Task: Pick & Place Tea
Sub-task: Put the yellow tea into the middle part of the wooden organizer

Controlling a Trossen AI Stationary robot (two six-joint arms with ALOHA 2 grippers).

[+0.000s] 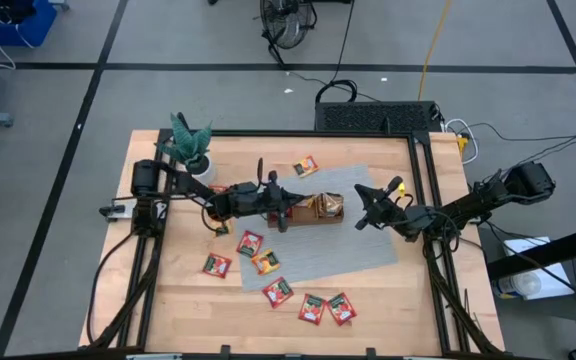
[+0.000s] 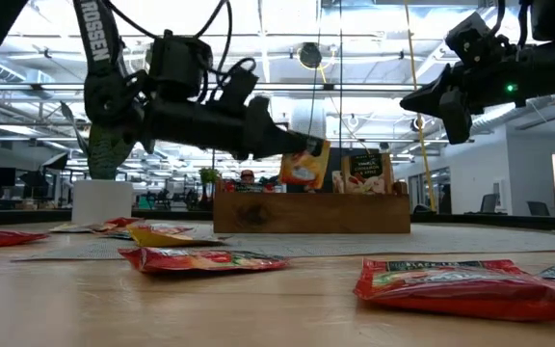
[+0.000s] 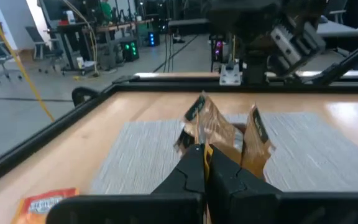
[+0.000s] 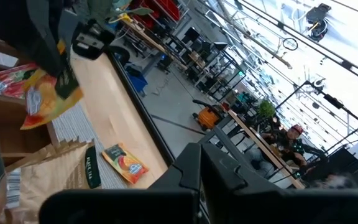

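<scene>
The left gripper (image 1: pixel 290 210), at the centre of the high view, is pinched shut on an orange-yellow sachet (image 2: pixel 304 164) held over the wooden tray (image 2: pixel 311 213). The right gripper (image 1: pixel 360 208), fingers closed and empty, hovers just right of the tray. Brown sachets (image 3: pixel 229 132) stand upright inside it. Red sachets (image 1: pixel 313 307) lie scattered across the lower table, one (image 1: pixel 306 166) above the grey mat (image 1: pixel 368 250). A potted plant (image 1: pixel 190 145) stands upper left
</scene>
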